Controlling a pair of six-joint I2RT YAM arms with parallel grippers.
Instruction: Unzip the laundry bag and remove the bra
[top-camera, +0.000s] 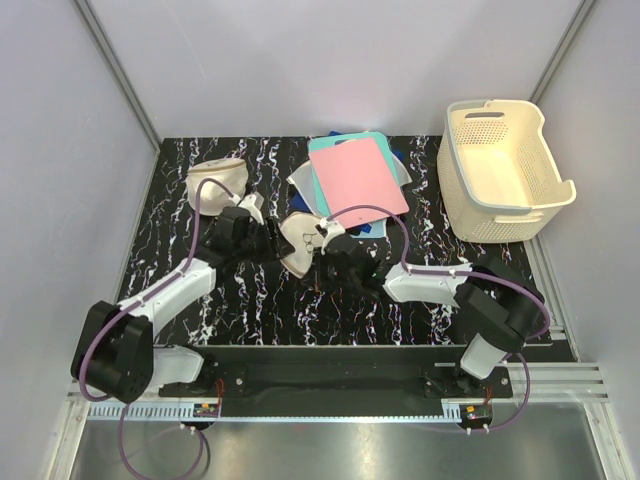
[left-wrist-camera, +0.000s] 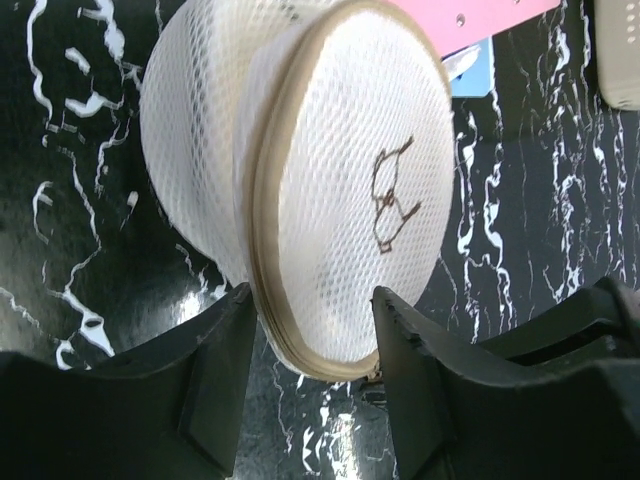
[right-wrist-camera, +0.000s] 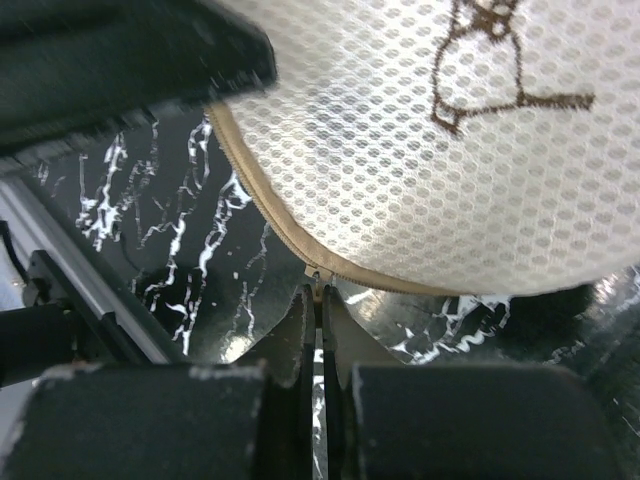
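Looking down from the top camera, you get the count: two cream mesh pouches, one basket, one pink board (top-camera: 358, 180) lying on a small stack of flat sheets (top-camera: 385, 228), and your two arms. The laundry bag (top-camera: 303, 240), one of those two pouches, is held tilted on its edge above the black marbled table (top-camera: 250, 310), just off the pink board's near left corner. The plain pouch (top-camera: 217, 180) lies to the left of the pink board, well apart from it. The cream basket (top-camera: 462, 175) stands to the board's right.

Your wrist cameras add what that view hides. On the left wrist, your left gripper (left-wrist-camera: 312, 295) straddles the bag's lower rim with a finger on each side, half open and still closing. The dark squiggle (left-wrist-camera: 392, 195) faces this camera. On the right wrist, your right gripper (right-wrist-camera: 320, 302) is pinched almost fully together on the zipper pull (right-wrist-camera: 320, 285) at the rim's lowest point. The stretch of zipper (right-wrist-camera: 260, 200) visible there is done up.
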